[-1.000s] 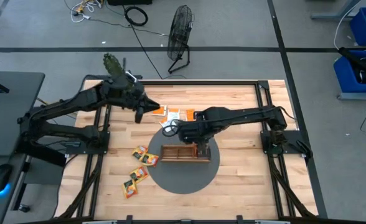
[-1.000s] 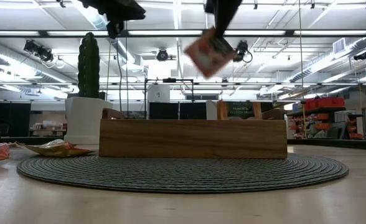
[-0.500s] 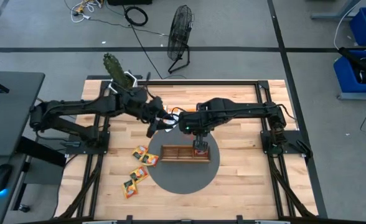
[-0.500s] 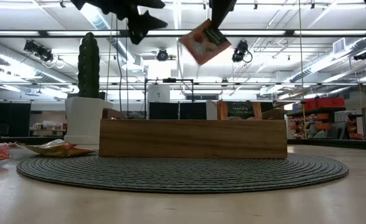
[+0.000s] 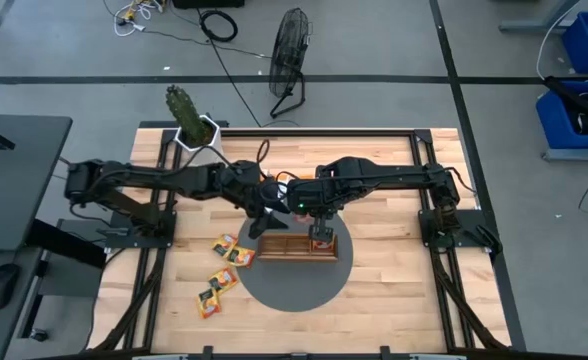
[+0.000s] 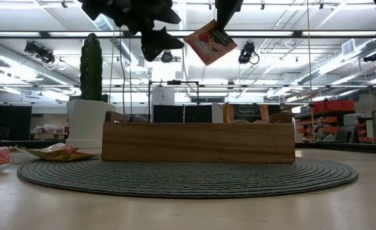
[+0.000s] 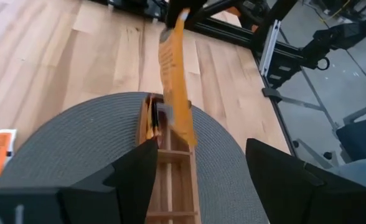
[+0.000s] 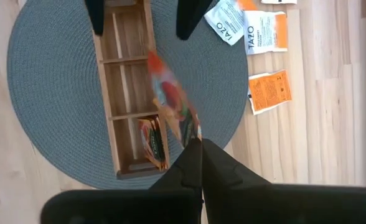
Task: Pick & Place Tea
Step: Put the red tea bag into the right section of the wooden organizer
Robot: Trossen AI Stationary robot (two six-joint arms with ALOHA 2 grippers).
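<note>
The right gripper [image 8: 195,144] hangs above the wooden compartment tray [image 5: 297,246], its two fingers pressed together on the top edge of a red-and-green tea sachet [image 8: 170,99], which dangles tilted in the air over the tray. In the low view the same sachet [image 6: 209,42] appears well above the tray's front wall [image 6: 197,142], clear of it. The left gripper [image 7: 198,165] is raised beside the held sachet with its fingers spread wide apart and nothing between them; in the left wrist view the sachet [image 7: 175,74] hangs edge-on ahead of that gap, over the tray. The tray lies on a round grey woven mat [image 5: 299,290] near the middle of the wooden table [image 5: 394,290]. The right wrist view shows dark-printed sachets [image 8: 153,142] standing on edge in one end compartment of the tray, the remaining compartments showing bare wood. On the table beyond the mat lie a white sachet [image 8: 226,21], a white-and-orange sachet [image 8: 262,31] and an orange sachet [image 8: 269,91], flat and near one another. In the high view further sachets [image 5: 224,268] are scattered on the table toward the left arm's side of the mat. A white pot holding a cactus [image 5: 186,112] stands at a far corner of the table.
</note>
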